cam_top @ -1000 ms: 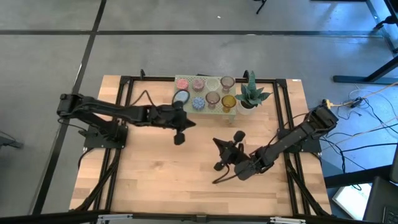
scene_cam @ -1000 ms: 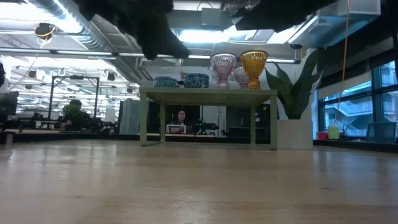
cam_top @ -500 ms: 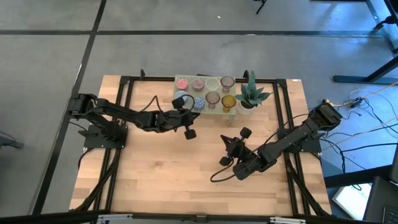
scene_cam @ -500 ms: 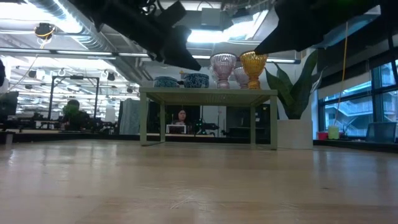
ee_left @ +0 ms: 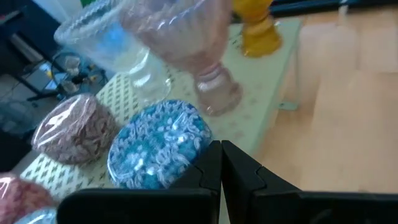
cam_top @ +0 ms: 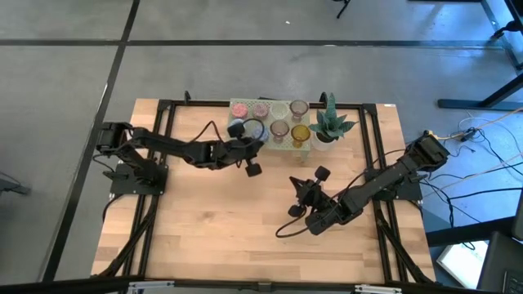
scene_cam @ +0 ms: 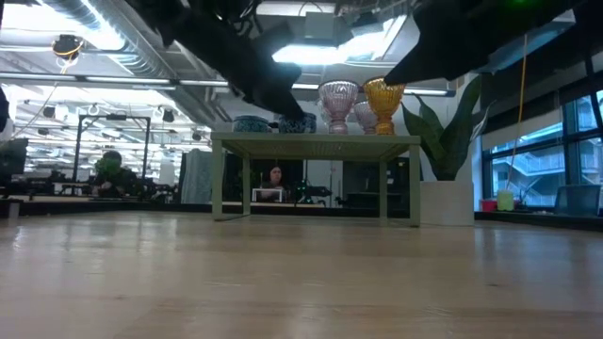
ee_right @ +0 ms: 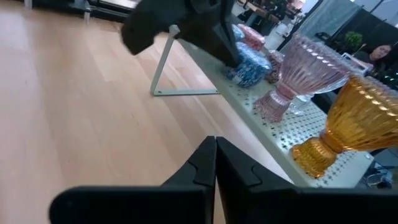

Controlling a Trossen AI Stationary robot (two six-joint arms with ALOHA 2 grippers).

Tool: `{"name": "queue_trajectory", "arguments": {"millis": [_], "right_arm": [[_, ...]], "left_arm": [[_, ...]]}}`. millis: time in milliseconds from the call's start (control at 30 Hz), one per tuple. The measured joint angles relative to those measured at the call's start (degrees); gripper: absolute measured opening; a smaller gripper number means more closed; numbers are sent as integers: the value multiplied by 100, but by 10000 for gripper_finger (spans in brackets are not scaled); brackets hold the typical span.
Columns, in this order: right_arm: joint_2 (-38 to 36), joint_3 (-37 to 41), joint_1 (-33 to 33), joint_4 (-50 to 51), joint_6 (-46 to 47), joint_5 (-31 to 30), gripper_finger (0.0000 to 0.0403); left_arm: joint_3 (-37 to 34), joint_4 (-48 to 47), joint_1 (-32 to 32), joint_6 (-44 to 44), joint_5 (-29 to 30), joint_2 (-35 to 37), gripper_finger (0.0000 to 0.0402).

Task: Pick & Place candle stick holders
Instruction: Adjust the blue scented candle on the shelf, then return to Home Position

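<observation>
Several small glass candle stick holders stand on the pale green perforated stand [cam_top: 309,145] at the table's far edge: blue [cam_top: 260,134], pink [cam_top: 260,110], clear [cam_top: 279,109], mauve [cam_top: 279,129] and amber [cam_top: 300,133]. My left gripper [cam_top: 255,149] is shut at the stand's near left corner, its tips right beside a low blue holder [ee_left: 158,149]. My right gripper [cam_top: 298,188] is shut and empty above the table's middle, pointing at the stand. Its wrist view shows the amber goblet [ee_right: 357,127] and a pink goblet [ee_right: 305,68]. My left gripper's shut fingertips [ee_left: 214,155] stand level against the blue holder's near side [ee_left: 199,140], coming from the table's near left. I cannot tell whether they touch it. The holder stands upright on the stand.
A spiky green potted plant [cam_top: 331,122] stands at the stand's right end. Bare wood lies in front of the stand [cam_top: 229,229]. In the low view the stand's legs [scene_cam: 219,179] rise from the table, and a person sits in the room beyond.
My left gripper has gone toward the table's far edge and right, up to the stand's near left corner beside the blue holder. My right gripper has shifted a little toward the right and far edge, then kept still. No holder has moved.
</observation>
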State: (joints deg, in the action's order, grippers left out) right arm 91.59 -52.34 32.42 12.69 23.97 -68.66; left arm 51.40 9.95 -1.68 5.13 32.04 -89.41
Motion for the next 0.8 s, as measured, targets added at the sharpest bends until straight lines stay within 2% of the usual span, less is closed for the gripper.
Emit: {"name": "queue_trajectory", "arguments": {"millis": [300,533,700,800], "right_arm": [[0,-1,-13,0,2,142,4],[0,-1,-13,0,-15,140,16],[-27,0,-11,10,-99,146,5],[-230,-1,-13,30,-352,485,4]], "left_arm": [[0,-8,-240,-76,0,0,2],[0,15,-146,-75,-100,19,2],[0,108,256,-62,-83,445,2],[-2,-24,480,-84,-21,945,2]]}}
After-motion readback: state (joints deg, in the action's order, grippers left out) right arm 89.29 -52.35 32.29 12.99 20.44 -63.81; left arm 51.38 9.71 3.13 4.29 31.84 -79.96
